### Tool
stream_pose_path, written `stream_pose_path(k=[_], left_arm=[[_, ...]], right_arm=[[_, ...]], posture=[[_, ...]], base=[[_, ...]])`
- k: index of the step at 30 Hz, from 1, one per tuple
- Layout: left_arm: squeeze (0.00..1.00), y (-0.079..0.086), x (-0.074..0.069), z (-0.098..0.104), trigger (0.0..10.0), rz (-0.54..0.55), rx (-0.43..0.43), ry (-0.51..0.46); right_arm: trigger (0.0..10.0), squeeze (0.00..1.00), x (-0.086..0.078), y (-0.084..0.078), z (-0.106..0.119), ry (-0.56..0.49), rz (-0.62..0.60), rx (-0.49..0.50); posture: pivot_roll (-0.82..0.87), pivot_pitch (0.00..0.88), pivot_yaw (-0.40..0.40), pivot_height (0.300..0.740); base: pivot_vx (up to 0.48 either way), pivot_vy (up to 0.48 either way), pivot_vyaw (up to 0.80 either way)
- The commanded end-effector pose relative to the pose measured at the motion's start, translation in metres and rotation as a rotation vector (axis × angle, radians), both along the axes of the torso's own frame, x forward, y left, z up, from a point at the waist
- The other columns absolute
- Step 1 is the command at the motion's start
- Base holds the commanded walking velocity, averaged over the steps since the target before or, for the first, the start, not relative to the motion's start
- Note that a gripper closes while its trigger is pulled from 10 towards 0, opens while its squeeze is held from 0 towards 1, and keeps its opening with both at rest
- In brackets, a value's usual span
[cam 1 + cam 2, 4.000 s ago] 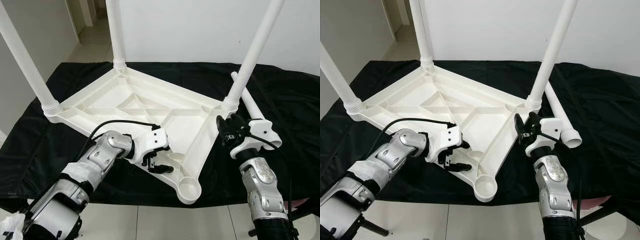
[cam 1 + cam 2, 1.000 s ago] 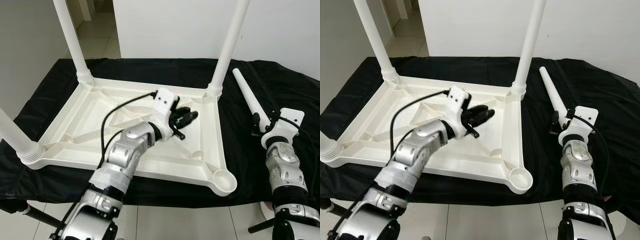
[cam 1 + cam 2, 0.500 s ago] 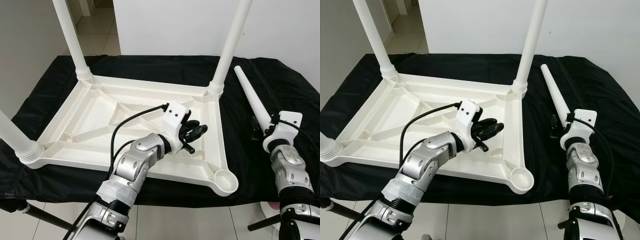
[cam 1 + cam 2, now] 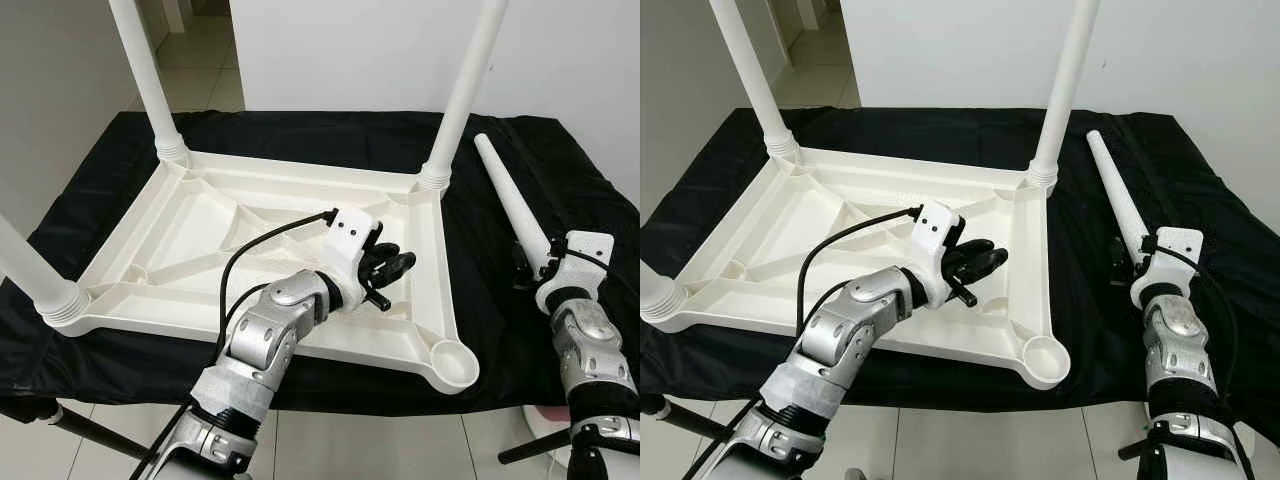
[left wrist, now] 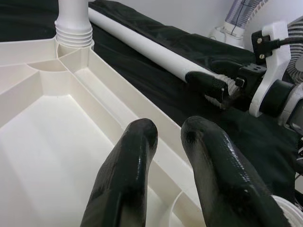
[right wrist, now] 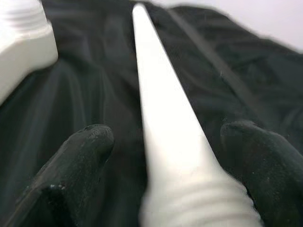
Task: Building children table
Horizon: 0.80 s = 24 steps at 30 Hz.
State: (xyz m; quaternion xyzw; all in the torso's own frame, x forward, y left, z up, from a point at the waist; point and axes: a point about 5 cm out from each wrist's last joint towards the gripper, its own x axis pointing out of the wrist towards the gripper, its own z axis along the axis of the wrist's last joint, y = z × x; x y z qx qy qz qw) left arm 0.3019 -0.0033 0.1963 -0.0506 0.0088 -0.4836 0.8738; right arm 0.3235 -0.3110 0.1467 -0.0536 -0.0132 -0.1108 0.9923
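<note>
Nearest the robot, the empty round leg socket [image 4: 452, 364] at the front right corner of the upside-down white table top [image 4: 180, 235], which lies ribs-up on a black cloth [image 4: 300, 130] over a work surface. Just behind that, the left gripper [image 4: 392, 268] hovers over the top's right side, near the long right rim; fingers [image 5: 128, 165] close together w/ only a thin gap, nothing betw. them, so holding nothing. Front left corner: a leg [image 4: 30, 270] screwed in, pointing up. To the right, off the table top, the right gripper [image 4: 522, 268] sits at the thick threaded end of the loose fourth leg [image 4: 505, 200], which lies flat on the cloth, tapering away from the robot. In the right wrist view its fingers [image 6: 80, 156] are spread wide, one either side of the leg [image 6: 165, 137], w/ a clear gap only on the left, not clamped; can't tell if anything touches. Further back, two more legs stand upright in the far corners: back left leg [image 4: 145, 80] & back right leg [image 4: 460, 90], both running up out of the top of the view. Beyond the cloth, a white wall [image 4: 350, 50] & pale tiled floor [image 4: 200, 70] at back left.
</note>
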Motion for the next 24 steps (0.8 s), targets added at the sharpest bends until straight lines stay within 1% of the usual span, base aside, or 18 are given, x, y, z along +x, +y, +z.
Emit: stream_pose_path(k=[1,9,13,15,17,18,20,21,24], left_arm=[[0.0,0.0,-0.002,0.001,10.0,0.004,0.004,0.0],[0.0,-0.001,-0.003,0.003,10.0,0.001,0.004,0.0],[0.0,-0.001,-0.002,0.004,10.0,0.002,0.003,0.003],[0.0,-0.002,-0.001,0.004,10.0,0.001,0.002,0.003],[0.0,-0.003,-0.001,0.005,10.0,0.001,0.001,0.003],[0.0,-0.003,-0.001,0.005,10.0,0.0,0.002,0.001],[0.0,-0.003,-0.001,0.005,10.0,-0.001,0.002,0.0],[0.0,-0.004,-0.001,0.006,10.0,0.0,0.003,-0.002],[0.0,-0.004,0.0,0.006,10.0,0.001,0.004,-0.006]], right_arm=[[10.0,0.0,-0.006,-0.002,-0.017,0.058,-0.021,0.034],[10.0,0.0,-0.016,-0.003,-0.025,0.056,-0.045,0.061],[10.0,0.0,-0.019,0.0,-0.029,0.059,-0.042,0.052],[10.0,0.0,-0.02,0.006,-0.032,0.043,-0.02,0.054],[10.0,0.0,-0.019,0.007,-0.032,0.039,-0.011,0.056],[2.3,0.0,-0.019,0.009,-0.033,0.036,-0.002,0.061],[2.3,0.0,-0.018,0.009,-0.033,0.035,0.003,0.067],[0.0,0.0,-0.017,0.01,-0.032,0.032,0.011,0.072],[0.0,0.0,-0.016,0.012,-0.032,0.036,0.022,0.086]], posture=[[0.03,0.12,0.065,0.74],[0.03,0.124,0.07,0.74],[0.03,0.126,0.072,0.74],[0.03,0.127,0.076,0.74],[0.03,0.126,0.076,0.74],[0.03,0.126,0.075,0.74],[0.03,0.125,0.075,0.74],[0.03,0.123,0.074,0.74],[0.03,0.117,0.069,0.74]], base=[[0.0,0.0,0.0],[0.0,0.0,0.0],[0.0,0.0,0.0],[0.0,0.0,0.0],[0.0,0.0,0.0],[0.0,0.0,0.0],[0.0,0.0,0.0],[0.0,0.0,0.0],[0.0,0.0,0.0]])
